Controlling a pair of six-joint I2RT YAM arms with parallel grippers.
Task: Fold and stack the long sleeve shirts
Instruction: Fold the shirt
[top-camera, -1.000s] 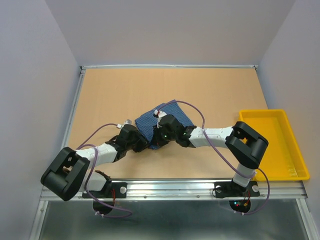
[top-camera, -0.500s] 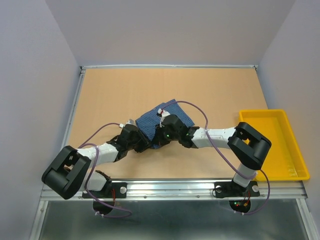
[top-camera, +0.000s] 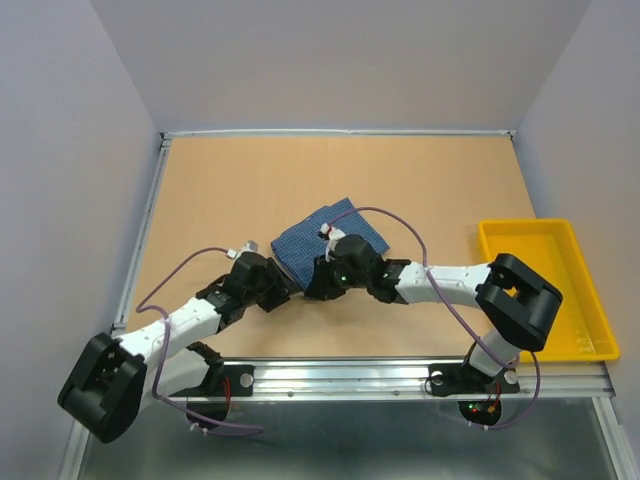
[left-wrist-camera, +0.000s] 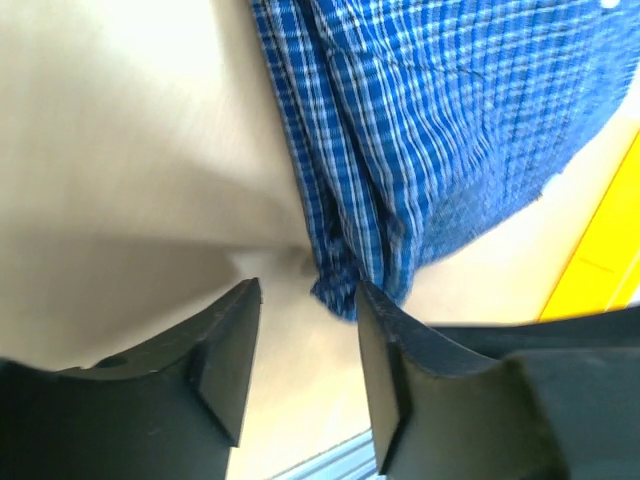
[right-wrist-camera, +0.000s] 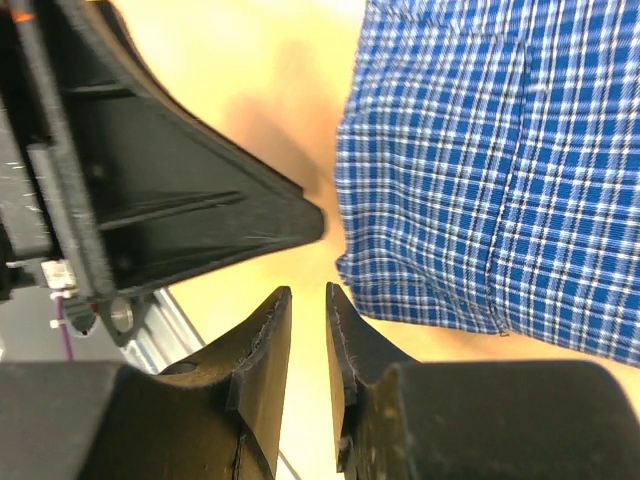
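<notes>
Tan table (top-camera: 220, 190), pale walls round it. Blue fine-checked woven shirt (top-camera: 300, 243) lies folded mid-table. Yellow plastic tray (top-camera: 545, 290) sits at its 3 o'clock, well apart. Left gripper (left-wrist-camera: 305, 335) and right gripper (right-wrist-camera: 308, 300) meet at bundle's 7 o'clock corner, neither on cloth. Left jaws parted, empty; right jaws a narrow slit apart, empty. Judged step: fold made, corner being tidied. For a re-grip you need wider jaws and a low approach under layered edge; otherwise withdraw cleanly.
</notes>
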